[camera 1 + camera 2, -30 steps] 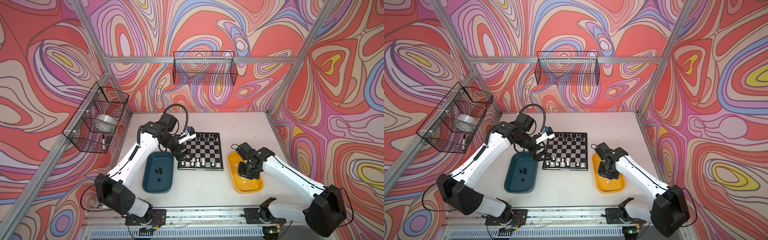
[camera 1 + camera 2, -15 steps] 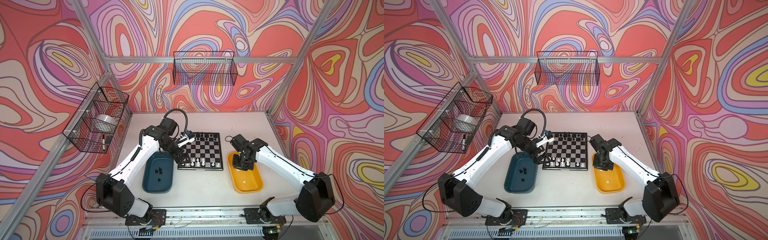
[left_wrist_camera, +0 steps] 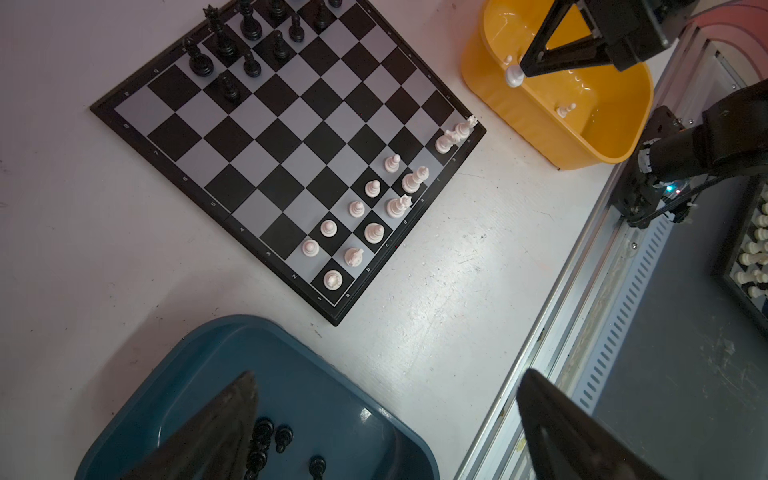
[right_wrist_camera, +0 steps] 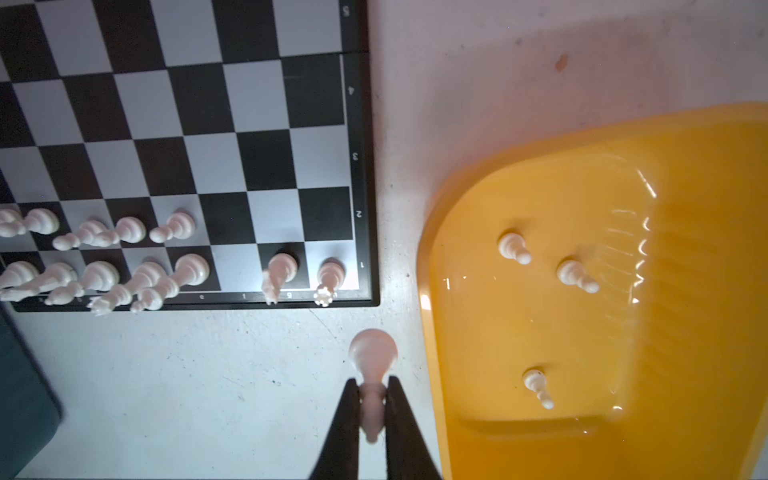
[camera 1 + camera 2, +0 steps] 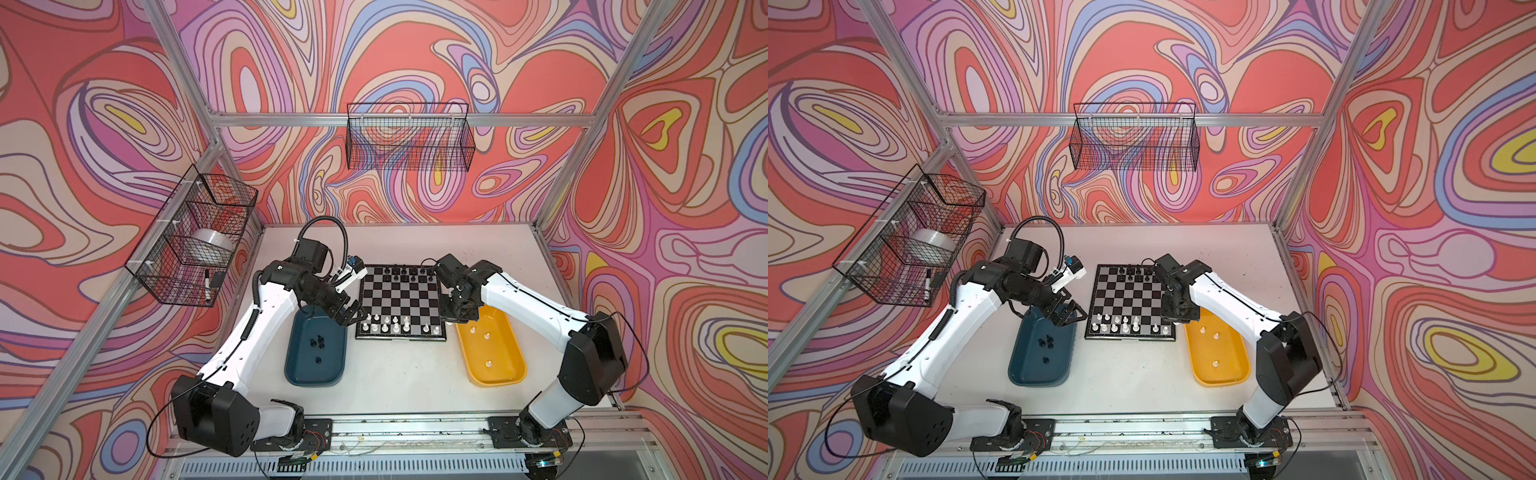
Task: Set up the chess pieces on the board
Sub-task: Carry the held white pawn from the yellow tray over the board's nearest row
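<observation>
On the white tabletop [image 5: 399, 374] the board [image 5: 399, 297] is half set, white men [image 5: 386, 326] near, black men [image 5: 405, 272] far; more black men lie in the teal tray [image 5: 332, 368] below the wide-open, empty left gripper [image 3: 388, 374], three white pawns [image 4: 575, 276] in the yellow tray [image 5: 512, 359], a white bishop [image 4: 372, 353] pinched in the right gripper [image 4: 372, 384].

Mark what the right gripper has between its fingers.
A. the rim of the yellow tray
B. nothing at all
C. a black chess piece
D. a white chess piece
D: in the right wrist view the right gripper is shut on the stem of a white chess piece, held over bare table between the board and the yellow tray.
</observation>
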Available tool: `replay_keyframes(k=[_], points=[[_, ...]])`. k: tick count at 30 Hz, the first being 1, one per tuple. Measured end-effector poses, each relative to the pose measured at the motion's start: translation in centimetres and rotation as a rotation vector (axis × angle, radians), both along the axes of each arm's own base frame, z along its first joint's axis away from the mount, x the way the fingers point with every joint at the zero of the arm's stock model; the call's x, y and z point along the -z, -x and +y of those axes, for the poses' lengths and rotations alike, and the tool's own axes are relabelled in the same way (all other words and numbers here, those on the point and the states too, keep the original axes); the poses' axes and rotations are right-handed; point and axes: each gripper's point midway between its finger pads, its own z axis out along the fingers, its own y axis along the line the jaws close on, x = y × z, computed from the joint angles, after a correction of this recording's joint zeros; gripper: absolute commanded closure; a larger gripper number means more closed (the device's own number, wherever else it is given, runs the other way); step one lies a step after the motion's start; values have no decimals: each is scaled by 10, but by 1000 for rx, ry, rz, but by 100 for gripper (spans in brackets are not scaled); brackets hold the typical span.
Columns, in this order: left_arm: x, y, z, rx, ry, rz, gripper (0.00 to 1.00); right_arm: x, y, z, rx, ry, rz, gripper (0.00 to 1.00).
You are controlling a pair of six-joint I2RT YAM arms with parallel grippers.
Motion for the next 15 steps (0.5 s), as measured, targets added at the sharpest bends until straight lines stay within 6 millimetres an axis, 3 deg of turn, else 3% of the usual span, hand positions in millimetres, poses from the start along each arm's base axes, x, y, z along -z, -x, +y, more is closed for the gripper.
replay_keyframes(k=[7, 15], points=[[-3, -6, 9, -36, 2, -14, 2, 8, -12, 33, -71, -24, 5, 89], [-3, -7, 10, -45, 4, -12, 2, 28, -11, 54, -123, -23, 41, 89]])
